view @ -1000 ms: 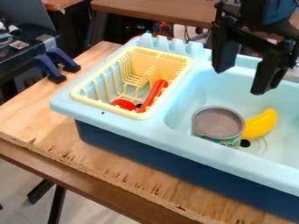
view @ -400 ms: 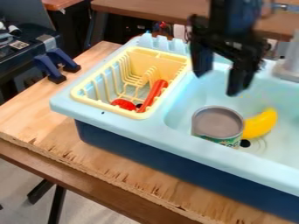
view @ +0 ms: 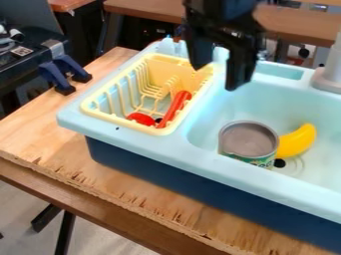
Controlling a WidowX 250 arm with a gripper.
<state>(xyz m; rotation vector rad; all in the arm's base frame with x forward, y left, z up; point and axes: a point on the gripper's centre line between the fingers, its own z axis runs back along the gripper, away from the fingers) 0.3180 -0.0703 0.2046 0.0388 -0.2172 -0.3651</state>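
The black gripper [view: 214,78] hangs from the top edge over the back right corner of the yellow dish rack [view: 195,74], its two fingers apart with nothing between them. Inside the rack lies a red utensil [view: 176,108], its handle leaning toward the right side and its rounded red end at the front. A can with a grey top [view: 249,139] stands in the light blue sink basin [view: 259,102], in front of and below the gripper. Right beside the can is a yellow banana [view: 297,141], partly behind it.
A grey faucet [view: 330,74] rises at the sink's back right. Blue clamps [view: 60,74] sit at the wooden table's [view: 40,127] left edge. The sink's raised rim [view: 150,145] borders the rack and basin.
The gripper has moved left, from above the basin to the rack's back right corner, uncovering the faucet. The utensil, can and banana have stayed put.
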